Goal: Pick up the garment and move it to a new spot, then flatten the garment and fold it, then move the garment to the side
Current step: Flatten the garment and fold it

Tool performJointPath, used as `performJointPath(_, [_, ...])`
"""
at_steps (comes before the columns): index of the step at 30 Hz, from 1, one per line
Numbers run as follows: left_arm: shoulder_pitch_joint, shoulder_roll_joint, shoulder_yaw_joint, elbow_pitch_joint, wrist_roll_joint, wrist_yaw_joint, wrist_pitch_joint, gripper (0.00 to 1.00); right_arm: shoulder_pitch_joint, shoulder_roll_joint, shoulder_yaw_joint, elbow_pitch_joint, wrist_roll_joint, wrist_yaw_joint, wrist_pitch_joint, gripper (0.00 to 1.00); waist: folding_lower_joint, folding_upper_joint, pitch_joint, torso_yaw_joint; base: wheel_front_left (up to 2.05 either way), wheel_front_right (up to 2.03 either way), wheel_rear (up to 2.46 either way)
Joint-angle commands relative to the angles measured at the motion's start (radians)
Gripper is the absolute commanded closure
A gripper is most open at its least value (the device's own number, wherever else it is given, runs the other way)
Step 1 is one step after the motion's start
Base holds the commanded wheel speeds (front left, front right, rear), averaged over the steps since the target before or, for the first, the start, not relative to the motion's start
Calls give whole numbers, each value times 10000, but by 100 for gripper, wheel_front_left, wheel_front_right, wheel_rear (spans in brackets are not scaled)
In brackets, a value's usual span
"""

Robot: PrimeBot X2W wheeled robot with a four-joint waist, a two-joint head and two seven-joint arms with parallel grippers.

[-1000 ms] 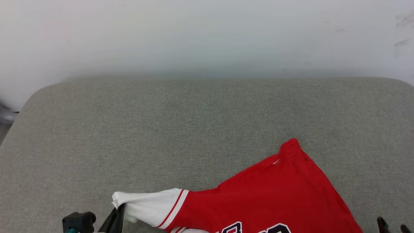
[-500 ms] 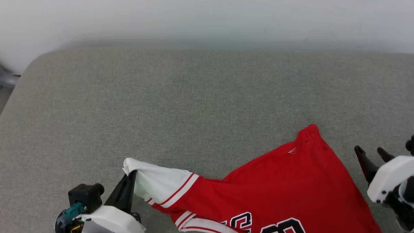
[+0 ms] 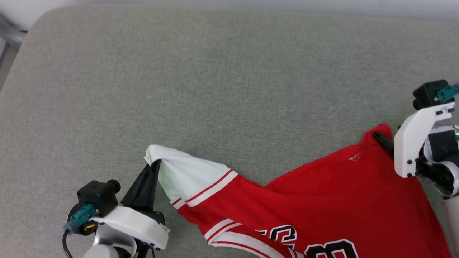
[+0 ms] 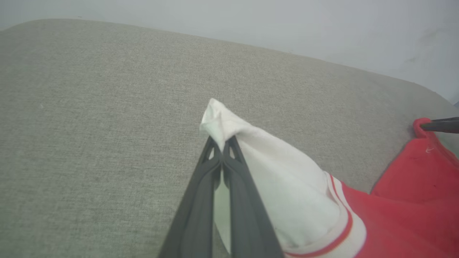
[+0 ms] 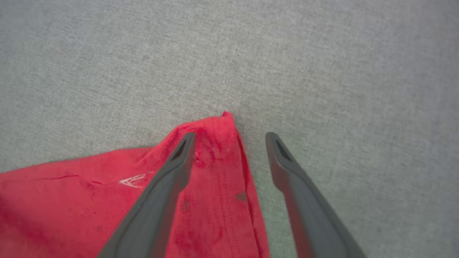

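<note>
Low left in the head view, the left gripper [image 3: 156, 165] is clenched on the white sleeve [image 3: 186, 175] tip of the garment [image 3: 322, 200], which sprawls across the lower right of the grey cushion [image 3: 229, 71]. Higher, at the right edge, the right gripper [image 5: 229, 138] straddles the red corner [image 5: 215, 143], spread wide; a shallow bite there could let it slip.

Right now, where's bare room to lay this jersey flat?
Bare: the grey padded surface between the garment and the wall, and left of the left gripper. Crowded: the near edge, where the garment runs across to the right gripper.
</note>
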Motion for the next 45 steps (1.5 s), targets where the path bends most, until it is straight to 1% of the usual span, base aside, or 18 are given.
performJointPath(1, [-183, -9, 10, 14, -9, -46, -65, 100, -220, -34, 88, 155, 35, -7, 39, 0, -2, 0, 280, 171, 0, 0, 0])
performJointPath(4, [-314, -54, -7, 115, -43, -110, -137, 100, -460, -69, 439, 666, 336, -7, 83, 0, -2, 0, 515, 255, 0, 0, 0])
performJointPath(9, [-396, -87, -23, 336, -109, -176, -252, 100, -100, -100, 1371, 1523, 1181, 10, 1026, 0, -2, 0, 634, 300, 0, 0, 0])
performJointPath(10, [-400, -85, -22, 374, -119, -191, -257, 100, -66, -134, 1474, 1587, 1305, 10, 1114, 41, -2, 0, 633, 298, 0, 0, 0])
performJointPath(12, [-396, -82, -28, 453, -138, -195, -275, 100, -57, -231, 1623, 1674, 1481, 10, 1134, 100, -2, 0, 586, 279, 0, 0, 0])
performJointPath(17, [-423, -8, -12, 575, -181, -191, -263, 100, -485, -556, 1676, 1587, 1591, -6, 619, 100, -2, 0, 343, 202, 0, 0, 0])
performJointPath(20, [-523, 3, 45, 655, -187, -161, -345, 100, -775, -668, 1439, 1528, 1452, -12, 96, 100, -2, 0, 86, 140, 0, 0, 0])
performJointPath(24, [-882, 66, 165, 761, -125, -140, -439, 100, -1088, -662, 1159, 1452, 1183, -7, -565, 100, -2, 0, -361, 2, 0, 0, 0])
performJointPath(28, [-1713, 185, 213, 698, -1, -245, -345, 100, -1265, -570, 833, 1488, 751, -7, -1101, 100, -2, 0, -810, -189, 0, 0, 0])
performJointPath(34, [-3856, 490, 312, 1036, 166, -513, 150, 100, -2121, -293, 527, 1612, -122, -7, -1793, 100, -2, 0, -1141, -594, 0, 0, 0])
performJointPath(36, [-4692, 563, 309, 1271, 235, -631, 355, 100, -2561, -274, 598, 1659, -350, -7, -1922, 100, -2, 0, -1131, -704, 0, 0, 0])
performJointPath(40, [-6543, 706, 415, 2068, 309, -847, 689, 100, -3641, -208, 471, 1868, -681, -7, -2242, 100, -2, 0, -969, -861, 0, 0, 0])
performJointPath(45, [-8939, 793, 540, 3378, 471, -1088, 762, 100, -5273, -280, 271, 2278, -1290, -7, -2772, 100, -2, 0, -567, -985, 0, 0, 0])
